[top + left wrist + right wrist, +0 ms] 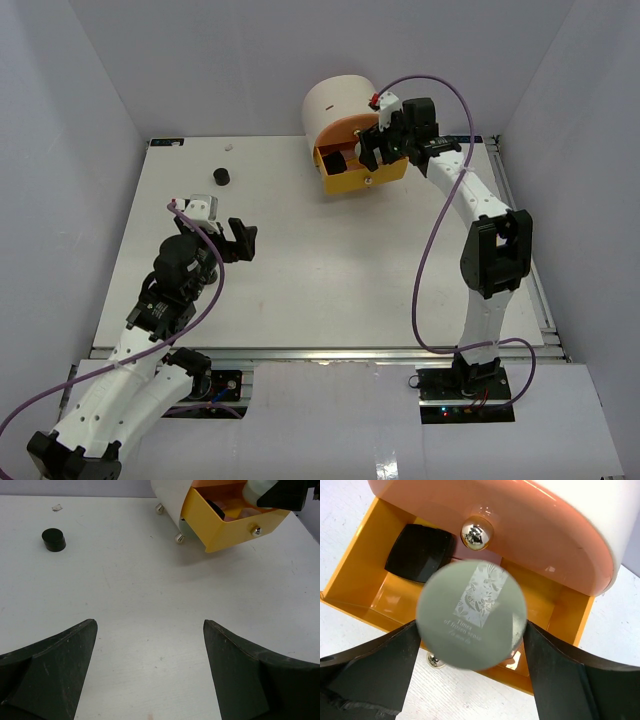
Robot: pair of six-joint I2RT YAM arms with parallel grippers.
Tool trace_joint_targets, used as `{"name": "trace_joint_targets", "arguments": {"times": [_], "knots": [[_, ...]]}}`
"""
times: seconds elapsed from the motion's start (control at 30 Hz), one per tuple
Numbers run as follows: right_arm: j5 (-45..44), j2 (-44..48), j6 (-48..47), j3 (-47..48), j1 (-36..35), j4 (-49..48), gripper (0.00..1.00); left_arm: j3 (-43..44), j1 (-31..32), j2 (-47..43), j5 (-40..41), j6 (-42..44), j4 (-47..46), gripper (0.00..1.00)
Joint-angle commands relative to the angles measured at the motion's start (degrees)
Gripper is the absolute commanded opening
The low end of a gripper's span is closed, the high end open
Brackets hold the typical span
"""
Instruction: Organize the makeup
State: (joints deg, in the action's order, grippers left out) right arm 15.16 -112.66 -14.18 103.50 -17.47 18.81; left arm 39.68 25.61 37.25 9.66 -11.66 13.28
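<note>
Orange drawer (375,178) pulled out of cream box (335,100), right gripper (372,152) over it; left gripper (240,240) well apart; black jar (221,176) on table (330,270) at back.
Left wrist: jaws spread wide, jar ahead left.
Right wrist: holds grey-green compact (471,615) between fingers (370,670) above drawer; black case (420,552) inside.
</note>
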Motion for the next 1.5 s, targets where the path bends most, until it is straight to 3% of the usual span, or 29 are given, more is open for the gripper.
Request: {"name": "trace_joint_targets", "arguments": {"times": [0.0, 0.1, 0.2, 0.3, 0.37, 0.43, 0.5, 0.57, 0.7, 1.07, 1.47], "knots": [[1.9, 6.1, -1.4, 1.0, 0.2, -1.9, 0.93, -0.8, -0.4, 0.3, -1.5, -0.2, -1.1, 0.98], [4.6, 8.3, -3.0, -0.3, 0.2, -1.6, 0.95, -0.8, -0.4, 0.4, -1.7, -0.3, -1.1, 0.98], [15.3, 11.6, -11.6, -4.2, 0.2, 0.5, 0.94, -0.7, -0.5, 0.5, -1.7, -0.2, -1.1, 0.98], [27.9, 16.4, -28.4, -10.4, 0.2, 3.7, 0.87, -0.8, -0.5, 0.5, -1.9, -0.2, -1.1, 0.98], [33.8, 18.7, -43.2, -15.0, 0.2, 9.0, 0.76, -0.8, -0.5, 0.5, -2.0, -0.3, -1.1, 0.98], [33.9, 19.7, -57.5, -17.8, 0.2, 14.6, 0.51, -0.8, -0.5, 0.5, -2.1, -0.3, -1.1, 0.98], [30.1, 19.6, -63.8, -19.6, 0.2, 18.0, 0.36, -0.8, -0.5, 0.6, -2.2, -0.2, -1.1, 0.98], [25.1, 18.2, -69.0, -19.3, 0.2, 20.9, 0.26, -0.7, -0.5, 0.5, -2.3, -0.2, -1.1, 0.98], [17.3, 14.0, -73.7, -18.6, 0.2, 21.7, 0.16, -0.8, -0.5, 0.6, -2.2, -0.3, -1.1, 0.98], [7.4, -0.3, -70.0, -8.4, -0.9, 15.0, 0.13, -0.8, -0.9, 0.5, -2.2, -0.2, -1.3, 0.98], [-0.4, -8.3, -48.3, 1.7, -4.6, -5.2, 0.23, -0.7, -1.9, 1.0, -2.7, -0.2, -1.4, 0.98]]}}
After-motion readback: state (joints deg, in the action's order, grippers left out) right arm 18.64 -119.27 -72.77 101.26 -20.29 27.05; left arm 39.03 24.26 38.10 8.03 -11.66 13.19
